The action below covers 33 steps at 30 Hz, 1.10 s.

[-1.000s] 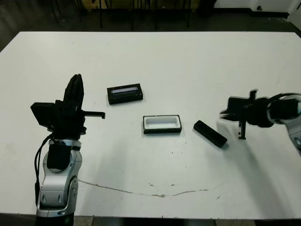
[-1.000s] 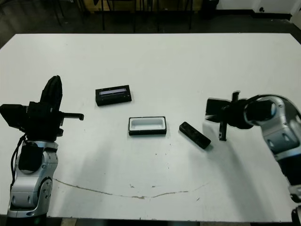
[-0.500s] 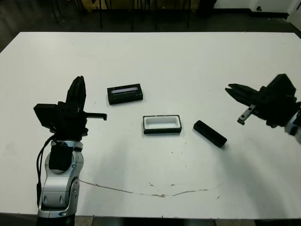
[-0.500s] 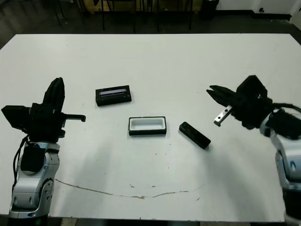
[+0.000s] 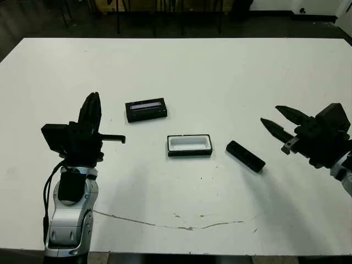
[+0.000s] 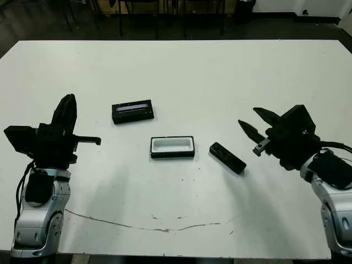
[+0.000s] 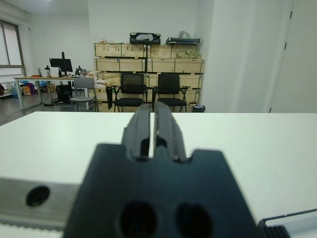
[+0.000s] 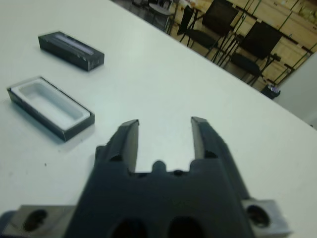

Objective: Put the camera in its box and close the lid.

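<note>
Camera: the camera (image 5: 246,156) lies flat on the table (image 5: 220,77), free of any grip, just beside the box on the side toward the right arm.
Long axis: it runs on a slant, the near-box end farther from the robot, the other end nearer and pointing toward the right arm.
Way from the right gripper: the right gripper (image 5: 278,122) hovers off the camera's outer end, near but not touching, its fingers pointing inward across the table toward camera and box.
Right gripper state: fingers partly open, nothing between them.
Nearer arm: the right, by a clear margin; the pick looks to be its job.
Box: the box (image 5: 190,145) sits open, white lining up, nothing inside, beyond the camera from the right gripper.
Lid: the lid (image 5: 146,109) lies apart from the box, closer to the left arm.
Left gripper: the left gripper (image 5: 91,106) is raised well away from the camera, fingers pressed together and holding nothing.
</note>
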Motion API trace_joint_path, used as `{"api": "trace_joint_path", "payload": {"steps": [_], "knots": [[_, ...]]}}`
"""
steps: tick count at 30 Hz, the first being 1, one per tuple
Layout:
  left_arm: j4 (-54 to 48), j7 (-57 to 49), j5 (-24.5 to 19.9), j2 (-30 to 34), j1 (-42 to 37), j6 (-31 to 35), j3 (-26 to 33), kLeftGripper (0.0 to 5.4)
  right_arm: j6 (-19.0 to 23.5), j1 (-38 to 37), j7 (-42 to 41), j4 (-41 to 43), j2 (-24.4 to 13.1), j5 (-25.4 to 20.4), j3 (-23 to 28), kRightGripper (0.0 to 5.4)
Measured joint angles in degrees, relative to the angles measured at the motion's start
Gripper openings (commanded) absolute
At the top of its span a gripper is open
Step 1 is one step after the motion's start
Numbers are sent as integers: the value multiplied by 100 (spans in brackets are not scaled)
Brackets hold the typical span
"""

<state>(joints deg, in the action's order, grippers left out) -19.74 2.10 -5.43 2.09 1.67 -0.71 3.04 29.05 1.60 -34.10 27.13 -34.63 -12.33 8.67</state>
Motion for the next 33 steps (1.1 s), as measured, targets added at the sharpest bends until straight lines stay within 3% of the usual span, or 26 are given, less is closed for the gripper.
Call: {"api": "trace_joint_path", "payload": {"steps": [6,16,33], "knots": [[0,-4,2,0,9,0,-1,0,-29,-4,-8,-57,-90,92,-134,371],[-21,-12,23,0,46,0,-2,0,-27,-3,-81,-183,-65,-223,-201,539],[-32,-16,26,1,50,3,-14,0,19,-33,-187,-409,-66,-415,-381,539]]}}
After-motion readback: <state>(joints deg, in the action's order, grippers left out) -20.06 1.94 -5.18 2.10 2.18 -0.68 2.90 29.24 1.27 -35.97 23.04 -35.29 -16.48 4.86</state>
